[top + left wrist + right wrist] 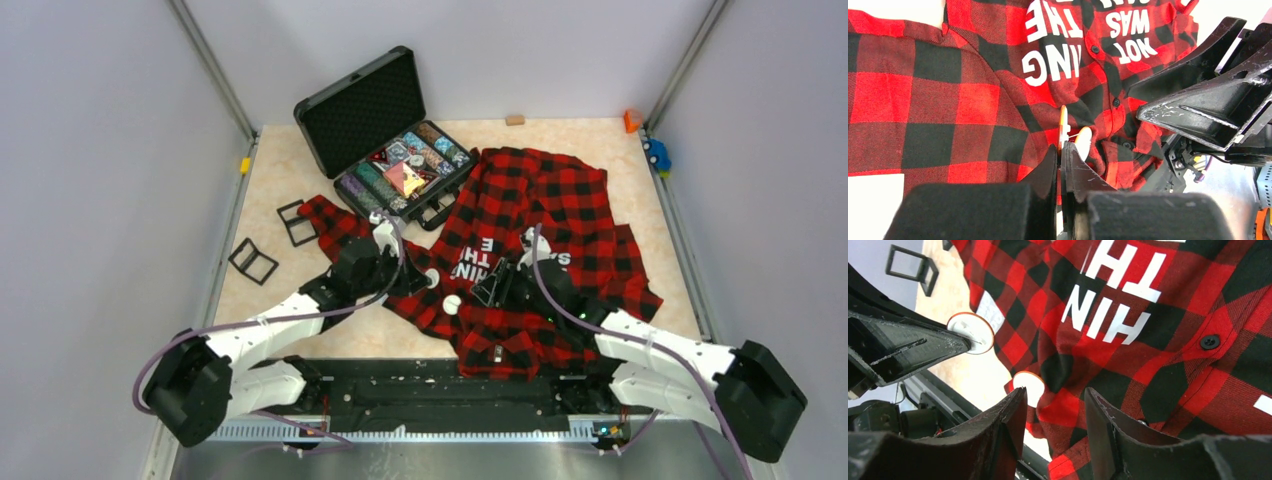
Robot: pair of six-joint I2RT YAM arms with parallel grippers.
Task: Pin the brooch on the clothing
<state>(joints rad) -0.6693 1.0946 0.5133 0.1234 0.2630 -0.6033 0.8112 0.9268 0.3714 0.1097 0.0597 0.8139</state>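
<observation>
1. Left gripper (1060, 159) is extended low at the shirt (973, 100) edge, fingers clamped on the brooch (1063, 125), held edge-on.
2. Right gripper (1055, 407) is angled over the shirt, jaws parted, nothing held.
3. Shirt is spread on the table (300, 150); a second white disc (1029, 386) lies at its edge.

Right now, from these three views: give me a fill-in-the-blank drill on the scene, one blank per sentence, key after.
1. The gripper pinching the round white brooch belongs to the ___ arm.
2. The right gripper has its jaws ___ over the shirt.
3. The lettering on the shirt is ___ in colour.
4. The black case behind the shirt has its lid ___.

Missing words: left; open; white; open.
</observation>
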